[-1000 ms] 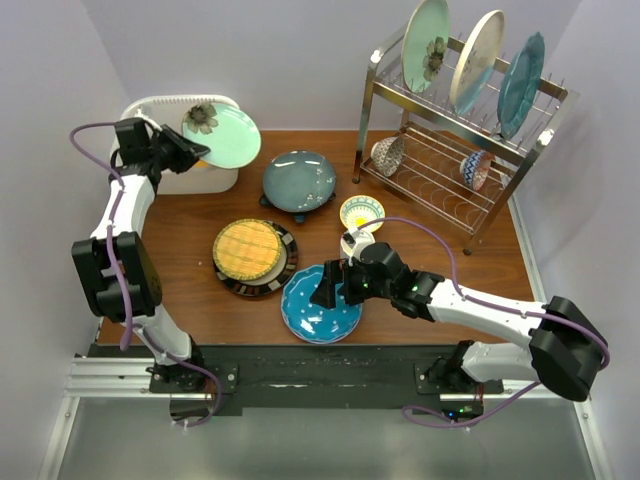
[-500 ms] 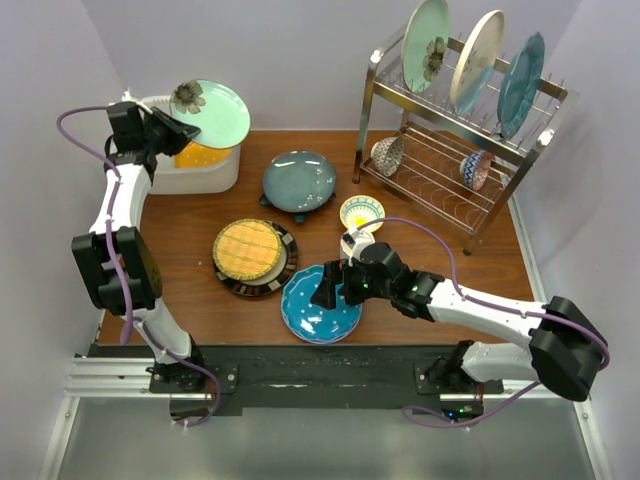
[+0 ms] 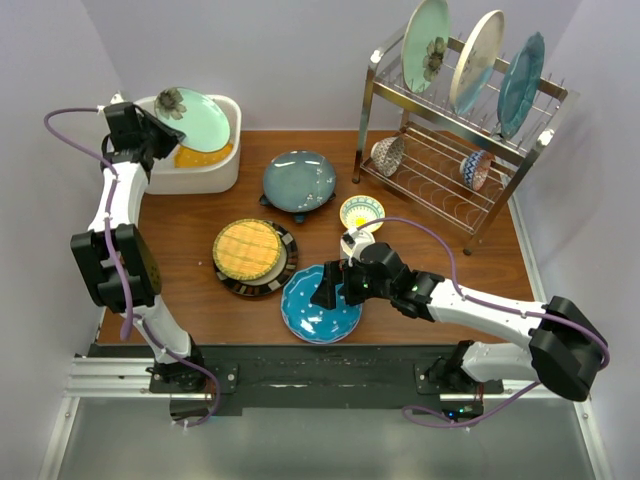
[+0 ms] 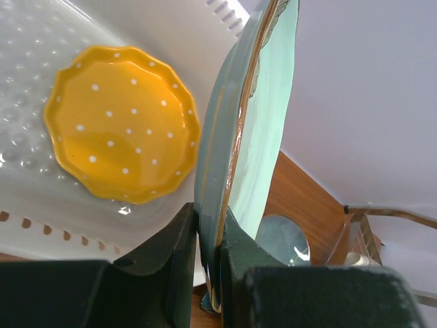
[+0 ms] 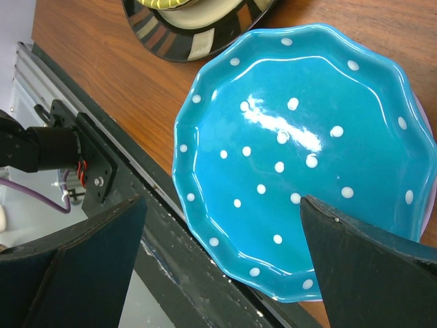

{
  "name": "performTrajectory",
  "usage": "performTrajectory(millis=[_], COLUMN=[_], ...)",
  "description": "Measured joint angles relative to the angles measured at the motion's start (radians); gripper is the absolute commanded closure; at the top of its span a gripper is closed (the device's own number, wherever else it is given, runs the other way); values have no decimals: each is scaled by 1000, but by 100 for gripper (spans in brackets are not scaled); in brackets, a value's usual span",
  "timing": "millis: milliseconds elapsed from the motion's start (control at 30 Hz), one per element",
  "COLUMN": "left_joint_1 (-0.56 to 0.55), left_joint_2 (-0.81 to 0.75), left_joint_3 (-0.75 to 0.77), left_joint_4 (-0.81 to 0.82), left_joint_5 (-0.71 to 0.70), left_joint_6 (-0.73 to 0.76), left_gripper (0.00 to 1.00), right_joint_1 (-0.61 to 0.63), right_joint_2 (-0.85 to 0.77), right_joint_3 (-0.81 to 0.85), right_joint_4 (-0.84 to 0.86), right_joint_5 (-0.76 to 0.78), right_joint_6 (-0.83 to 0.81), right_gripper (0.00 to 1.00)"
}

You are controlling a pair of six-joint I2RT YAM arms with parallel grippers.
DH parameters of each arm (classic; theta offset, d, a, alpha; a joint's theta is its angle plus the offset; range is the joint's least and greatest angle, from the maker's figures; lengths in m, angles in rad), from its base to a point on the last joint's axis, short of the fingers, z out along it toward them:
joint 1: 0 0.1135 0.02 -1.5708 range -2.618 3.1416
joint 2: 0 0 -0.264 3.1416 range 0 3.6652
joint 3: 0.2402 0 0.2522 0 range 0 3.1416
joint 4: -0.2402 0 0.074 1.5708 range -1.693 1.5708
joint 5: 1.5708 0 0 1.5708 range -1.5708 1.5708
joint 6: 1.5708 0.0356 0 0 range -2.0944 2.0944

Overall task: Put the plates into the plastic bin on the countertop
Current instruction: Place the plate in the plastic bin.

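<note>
Done: orange plate point(image 4: 123, 133) lies in the plastic bin point(image 3: 203, 181).
Left gripper point(image 4: 208, 232): we clamp the green plate point(image 3: 195, 118) over it.
Right gripper point(image 5: 222, 205): spread wide above the blue plate point(image 5: 300, 137); others wait.

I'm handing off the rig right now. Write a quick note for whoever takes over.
Left tool: shut on the pale green floral plate, held tilted over the plastic bin.
Right tool: open, hovering over the blue dotted plate.
Done: the orange dotted plate lies in the bin.
Left: release the green plate, then bin the blue one, the dark teal plate and the woven-centre plate on the countertop. Three more plates stand in the dish rack.
</note>
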Motion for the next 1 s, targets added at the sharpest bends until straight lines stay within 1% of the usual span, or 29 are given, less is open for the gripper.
performTrajectory(millis=[633, 1000], left_joint_1=[4, 4], left_joint_2=[82, 164], left_joint_3=[2, 62], left_joint_4=[-6, -20], left_joint_5=[-89, -119], left_joint_6=[47, 73], left_gripper=[100, 100], right_joint_1=[0, 0], right_joint_2=[21, 29], right_joint_3=[0, 0], right_joint_4=[-2, -4], right_joint_5=[0, 0], right_joint_6=[-4, -5], right_gripper=[1, 1])
